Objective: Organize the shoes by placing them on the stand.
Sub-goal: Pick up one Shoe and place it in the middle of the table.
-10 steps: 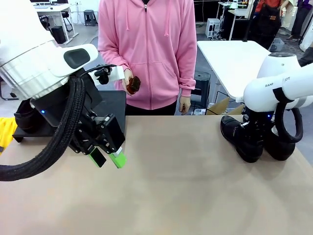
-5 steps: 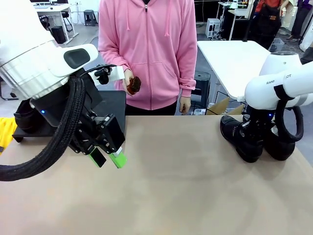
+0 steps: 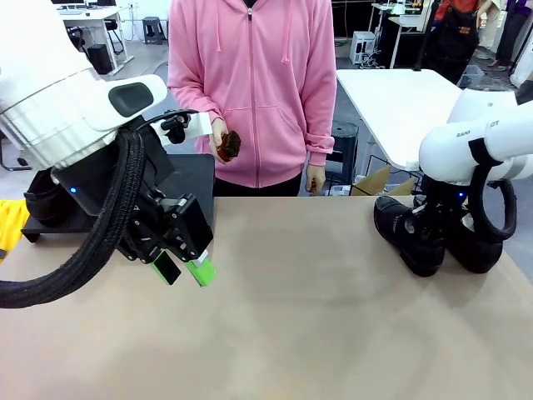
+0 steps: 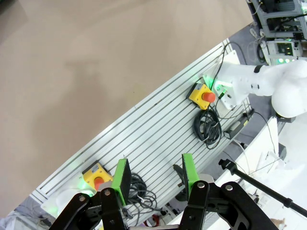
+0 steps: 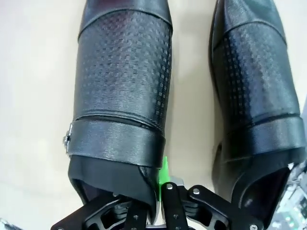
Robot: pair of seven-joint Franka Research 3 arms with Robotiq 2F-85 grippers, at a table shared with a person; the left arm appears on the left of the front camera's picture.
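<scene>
Two glossy black shoes stand side by side at the table's right. In the right wrist view my right gripper (image 5: pixel 158 188) is shut on the opening's rim of the left shoe (image 5: pixel 122 86), one green pad showing outside it. The other shoe (image 5: pixel 256 86) stands close beside it, untouched. In the front view the same pair (image 3: pixel 408 235) sits under my right arm (image 3: pixel 475 150). The black stand (image 3: pixel 196 171) is at the far left, with another dark shoe (image 3: pixel 42 204) on it. My left gripper (image 3: pixel 183 270) hangs open above the table, nothing between its pads (image 4: pixel 122 178).
A person in a pink hoodie (image 3: pixel 250 83) stands at the far edge, holding a small brown thing (image 3: pixel 226 143). The tan tabletop (image 3: pixel 316 308) lies bare between the arms. The left wrist view looks down past the table's edge at a slotted metal base (image 4: pixel 158 129) with emergency buttons.
My right gripper has shut on the shoe's rim, and the right arm has risen very slightly. The left arm and the person have not moved.
</scene>
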